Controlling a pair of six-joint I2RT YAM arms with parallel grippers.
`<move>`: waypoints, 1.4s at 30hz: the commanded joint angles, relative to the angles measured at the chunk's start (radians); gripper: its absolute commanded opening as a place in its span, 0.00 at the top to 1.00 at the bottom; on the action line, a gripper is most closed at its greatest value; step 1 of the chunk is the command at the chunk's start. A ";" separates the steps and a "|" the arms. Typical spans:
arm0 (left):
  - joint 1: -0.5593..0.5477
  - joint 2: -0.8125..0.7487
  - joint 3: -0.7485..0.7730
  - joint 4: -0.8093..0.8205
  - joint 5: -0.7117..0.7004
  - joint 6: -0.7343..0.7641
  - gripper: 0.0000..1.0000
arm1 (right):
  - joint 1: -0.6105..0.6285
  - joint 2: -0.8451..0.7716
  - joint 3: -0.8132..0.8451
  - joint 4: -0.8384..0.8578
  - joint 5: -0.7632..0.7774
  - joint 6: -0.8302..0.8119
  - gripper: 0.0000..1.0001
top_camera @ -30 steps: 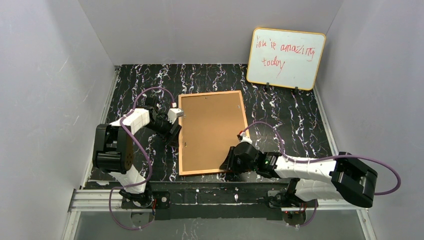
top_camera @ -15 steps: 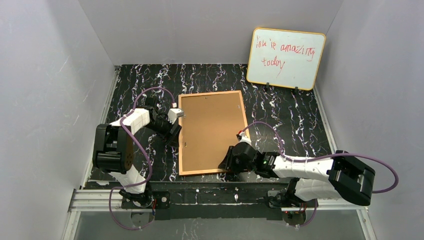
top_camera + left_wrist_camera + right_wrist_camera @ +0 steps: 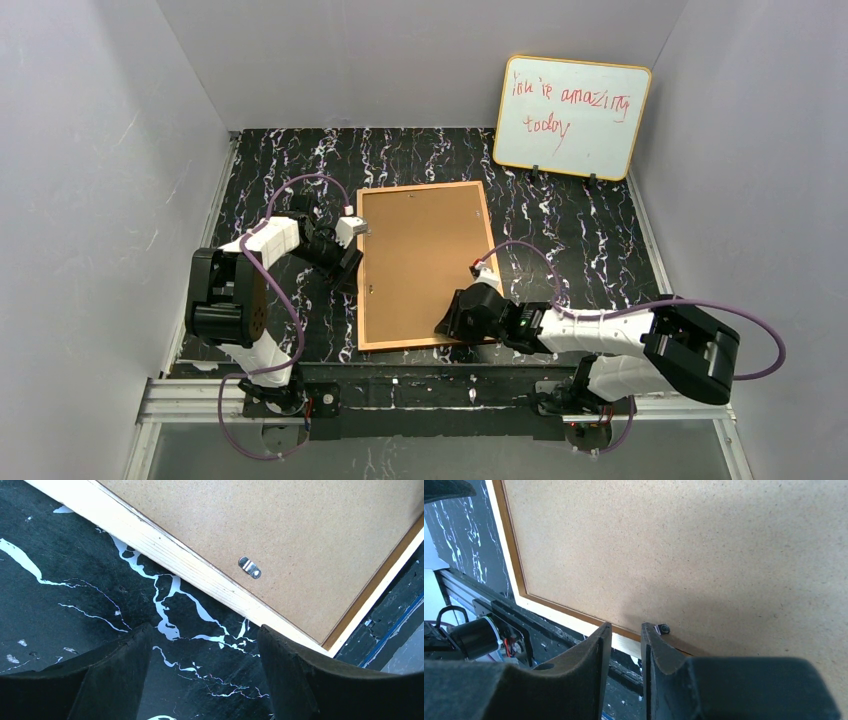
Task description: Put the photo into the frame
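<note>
The frame (image 3: 425,262) lies flat on the black marbled table with its plain brown board back up. The photo is out of view. My left gripper (image 3: 349,243) is open and empty, low over the table beside the frame's left edge (image 3: 200,570); in its wrist view the gripper (image 3: 203,630) has only table between the fingers. A metal clip (image 3: 249,567) sits on the board. My right gripper (image 3: 447,322) is over the frame's near right corner. In its wrist view the gripper (image 3: 625,626) shows a narrow empty gap, one fingertip next to a small black tab (image 3: 664,628) on the board (image 3: 674,545).
A yellow-edged whiteboard (image 3: 571,117) with red handwriting leans on the back wall at the right. Grey walls close in the table on three sides. A metal rail (image 3: 420,390) with the arm bases runs along the near edge.
My right gripper has crept a little to the left along the frame's near right corner. The left arm and the frame have not moved.
</note>
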 commanded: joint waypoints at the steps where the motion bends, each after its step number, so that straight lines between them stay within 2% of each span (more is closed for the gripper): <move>1: -0.004 -0.013 0.021 -0.033 0.031 0.013 0.26 | 0.001 0.021 0.014 -0.019 0.022 -0.039 0.63; 5: -0.004 -0.009 0.022 -0.033 0.033 0.014 0.26 | 0.002 0.009 0.049 0.030 -0.006 -0.071 0.62; 8: -0.004 -0.011 0.031 -0.035 0.041 0.006 0.26 | 0.001 0.021 0.123 0.047 -0.033 -0.119 0.57; 11: -0.004 -0.010 0.049 -0.039 0.045 -0.002 0.26 | -0.004 0.021 0.237 -0.037 -0.006 -0.183 0.49; 13: -0.004 -0.009 0.063 -0.044 0.052 -0.006 0.26 | -0.023 0.005 0.304 -0.135 0.059 -0.222 0.39; 15: -0.004 -0.009 0.071 -0.046 0.054 -0.011 0.26 | -0.076 -0.022 0.339 -0.228 0.093 -0.240 0.33; 18: -0.004 0.001 0.081 -0.043 0.057 -0.015 0.26 | -0.225 -0.103 0.303 -0.272 0.060 -0.264 0.30; 22: -0.004 0.011 0.080 -0.036 0.056 -0.021 0.26 | -0.415 -0.165 0.239 -0.300 -0.019 -0.321 0.27; 26: -0.004 0.026 0.075 -0.018 0.047 -0.030 0.27 | -0.509 -0.152 0.202 -0.296 -0.058 -0.366 0.29; 32: -0.004 0.048 0.072 0.008 0.006 -0.034 0.30 | -0.573 -0.082 0.176 -0.221 -0.106 -0.398 0.30; 42: -0.002 0.078 0.074 0.045 -0.030 -0.042 0.34 | -0.590 0.069 0.190 -0.136 -0.146 -0.418 0.31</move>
